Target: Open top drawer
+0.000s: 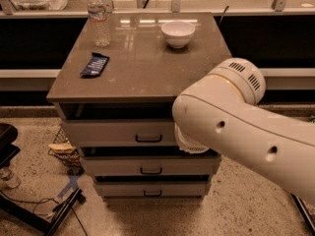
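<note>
The top drawer (113, 132) is the widest of three light grey drawers under the brown tabletop (142, 70). Its small black handle (148, 138) shows at the middle of its front. A dark gap runs between the drawer front and the tabletop. My white arm (236, 127) reaches in from the right, and its ribbed end (191, 142) covers the drawer's right part, just right of the handle. My gripper is mostly hidden behind the arm, so only a small part of it shows.
A water bottle (99, 18), a white bowl (178, 33) and a dark blue snack packet (94, 64) lie on the tabletop. Two narrower drawers (147, 167) sit below. A wire basket (63, 149) and a black stand (39, 215) are on the floor at left.
</note>
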Robot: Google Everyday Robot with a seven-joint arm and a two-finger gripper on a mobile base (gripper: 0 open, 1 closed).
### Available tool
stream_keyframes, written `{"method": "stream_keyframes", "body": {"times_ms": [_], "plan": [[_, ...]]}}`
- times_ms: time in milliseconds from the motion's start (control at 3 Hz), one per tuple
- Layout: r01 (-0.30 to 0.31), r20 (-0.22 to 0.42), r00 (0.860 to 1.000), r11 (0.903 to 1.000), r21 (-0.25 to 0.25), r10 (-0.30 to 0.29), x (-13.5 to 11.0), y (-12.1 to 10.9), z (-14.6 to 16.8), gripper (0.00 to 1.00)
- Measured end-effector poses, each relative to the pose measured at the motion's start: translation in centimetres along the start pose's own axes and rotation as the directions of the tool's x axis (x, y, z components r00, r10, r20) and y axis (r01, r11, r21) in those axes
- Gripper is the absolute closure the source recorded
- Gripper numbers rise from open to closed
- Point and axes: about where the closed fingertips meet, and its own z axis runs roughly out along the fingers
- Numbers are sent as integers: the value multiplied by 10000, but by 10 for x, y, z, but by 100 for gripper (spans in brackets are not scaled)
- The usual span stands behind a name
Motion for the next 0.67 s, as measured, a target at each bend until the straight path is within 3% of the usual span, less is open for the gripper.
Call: {"method": "stream_keyframes", "body": {"times_ms": [667], "plan": [[275, 759, 9968, 9981, -545, -233, -57, 28, 85, 7]]}}
